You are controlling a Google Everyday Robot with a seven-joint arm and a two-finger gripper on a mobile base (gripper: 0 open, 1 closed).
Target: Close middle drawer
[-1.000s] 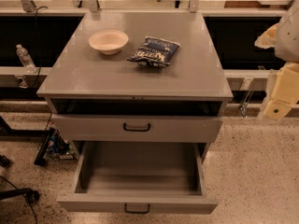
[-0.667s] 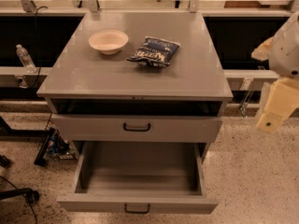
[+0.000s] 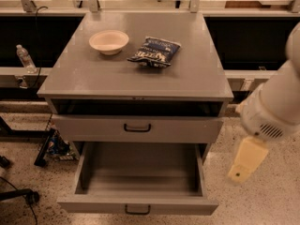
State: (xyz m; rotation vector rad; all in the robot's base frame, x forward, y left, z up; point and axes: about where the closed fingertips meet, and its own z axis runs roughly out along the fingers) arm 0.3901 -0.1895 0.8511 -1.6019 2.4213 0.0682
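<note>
Your gripper (image 3: 243,170) right of the open middle drawer (image 3: 178,205), apart from it, jaws open, bowl (image 3: 108,41) and bag (image 3: 154,51) side by side on grey top (image 3: 197,74), speckled floor (image 3: 276,205).

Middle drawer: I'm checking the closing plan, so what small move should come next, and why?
Probably swing the gripper left and down to the front panel of the middle drawer. It stands pulled partly out, and the gripper hangs right of the cabinet, touching nothing.
</note>
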